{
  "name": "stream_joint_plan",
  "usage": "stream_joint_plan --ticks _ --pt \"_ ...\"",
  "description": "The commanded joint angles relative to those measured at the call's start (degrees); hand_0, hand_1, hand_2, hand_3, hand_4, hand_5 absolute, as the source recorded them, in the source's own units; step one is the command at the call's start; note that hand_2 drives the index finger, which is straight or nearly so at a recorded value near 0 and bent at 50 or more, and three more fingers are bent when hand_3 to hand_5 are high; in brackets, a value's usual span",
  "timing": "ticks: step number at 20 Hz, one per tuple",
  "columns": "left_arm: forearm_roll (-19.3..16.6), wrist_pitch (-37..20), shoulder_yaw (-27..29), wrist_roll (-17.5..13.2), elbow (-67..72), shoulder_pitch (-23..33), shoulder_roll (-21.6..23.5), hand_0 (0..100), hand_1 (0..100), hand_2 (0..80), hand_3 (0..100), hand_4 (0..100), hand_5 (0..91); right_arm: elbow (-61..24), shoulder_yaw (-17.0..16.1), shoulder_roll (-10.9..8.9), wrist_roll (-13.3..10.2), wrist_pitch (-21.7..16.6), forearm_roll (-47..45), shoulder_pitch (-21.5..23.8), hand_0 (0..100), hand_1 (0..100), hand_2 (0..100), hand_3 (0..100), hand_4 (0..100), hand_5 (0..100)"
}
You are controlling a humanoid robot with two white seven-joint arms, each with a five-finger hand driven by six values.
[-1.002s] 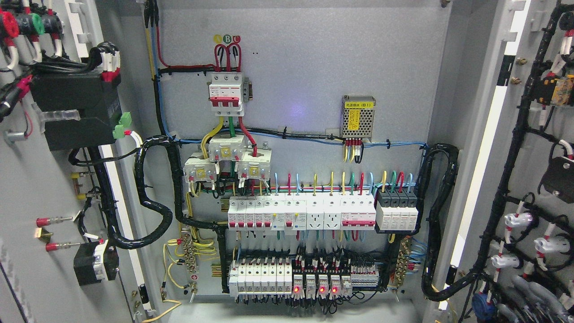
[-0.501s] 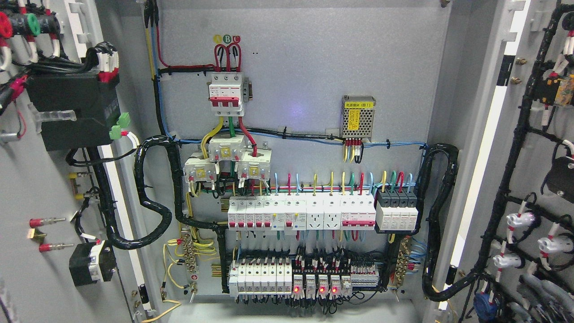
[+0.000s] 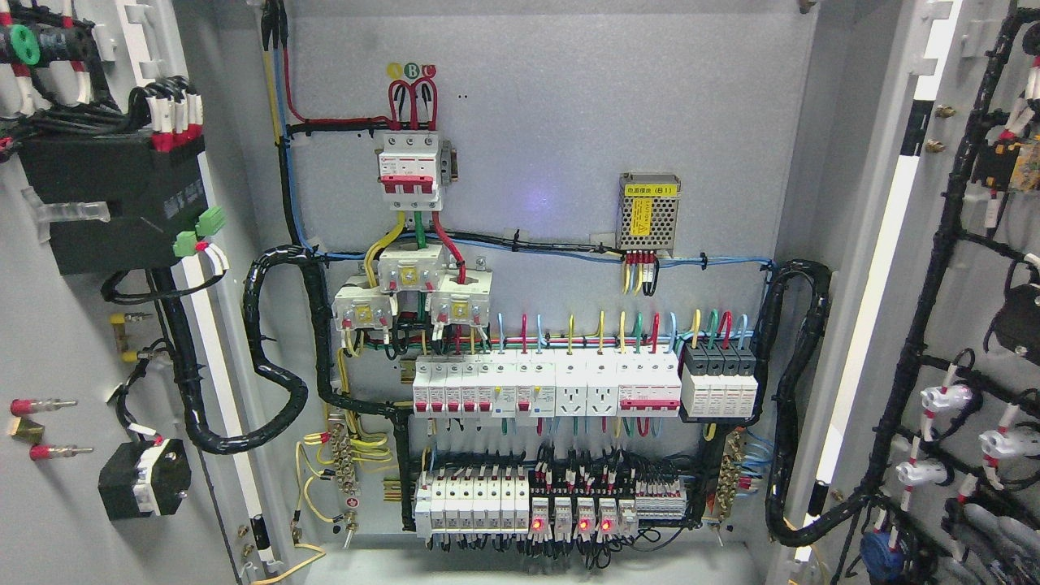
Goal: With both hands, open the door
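— Where do the doors stand?
— Both swung wide: the left door (image 3: 57, 325) fills the picture's left edge, the right door (image 3: 967, 325) its right, their inner faces strung with black cable looms.
— And between them?
— The cabinet's back panel (image 3: 552, 122), carrying a red three-pole breaker (image 3: 410, 171), a mesh-cased power supply (image 3: 648, 213) and rows of white breakers (image 3: 546, 388).
— The robot's hands?
— Only the right one's fingers are in the picture, at the lower right corner, so the left one's state cannot be told.
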Motion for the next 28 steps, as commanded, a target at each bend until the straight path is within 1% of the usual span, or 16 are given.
stream_joint_plan --ticks 1,3,4,6,8,12,16,18,19,20,24,28 --pt "3.43 -0.21 5.63 -0.03 0.54 1.50 2.26 0 0 0.0 0 0 0.0 0.49 -2.95 -0.07 -0.15 0.13 -2.56 1.03 0 0 0 0 0 0" --pt "3.78 -0.21 6.51 -0.03 1.06 1.58 2.35 0 0 0.0 0 0 0.0 0.58 -4.10 -0.16 -0.15 0.13 -2.56 1.73 0 0 0 0 0 0" --pt "3.87 -0.21 6.86 -0.03 1.33 1.58 2.52 0 0 0.0 0 0 0.0 0.58 -4.01 -0.16 -0.15 0.13 -2.56 1.82 0 0 0 0 0 0" --pt "4.92 -0.21 8.00 -0.03 2.12 1.58 2.87 0 0 0.0 0 0 0.0 0.67 -4.10 0.02 -0.15 0.13 -2.56 2.00 0 0 0 0 0 0" --pt "6.15 -0.21 8.88 -0.03 2.82 1.50 3.66 0 0 0.0 0 0 0.0 0.67 -4.98 0.02 -0.15 0.13 -2.65 2.44 0 0 0 0 0 0" --pt "10.01 -0.21 12.22 -0.03 3.79 1.58 5.94 0 0 0.0 0 0 0.0 0.67 -5.60 1.16 -0.15 0.13 -2.65 2.88 0 0 0 0 0 0" --pt "14.23 -0.21 15.56 -0.03 5.19 1.58 8.41 0 0 0.0 0 0 0.0 1.28 -6.74 1.42 -0.15 0.12 -2.74 4.46 0 0 0 0 0 0" --pt "15.55 -0.21 16.44 -0.03 6.25 1.50 9.46 0 0 0.0 0 0 0.0 1.72 -7.09 2.65 -0.15 0.13 -3.26 4.55 0 0 0 0 0 0" --pt "15.99 -0.21 16.53 -0.03 6.86 1.50 9.73 0 0 0.0 0 0 0.0 1.72 -7.09 3.18 -0.15 0.13 -4.14 4.64 0 0 0 0 0 0" --pt "16.34 -0.21 16.88 -0.03 7.48 1.41 9.99 0 0 0.0 0 0 0.0 1.64 -7.26 3.27 -0.15 0.13 -5.10 4.90 0 0 0 0 0 0" --pt "17.75 -0.12 17.59 -0.03 9.94 1.06 10.87 0 0 0.0 0 0 0.0 1.72 -8.23 3.36 -0.15 0.13 -5.73 5.78 0 0 0 0 0 0" --pt "17.84 0.05 17.50 -0.03 13.27 -0.17 11.84 0 0 0.0 0 0 0.0 1.72 -9.55 3.36 -0.15 0.04 -5.73 7.00 0 0 0 0 0 0"
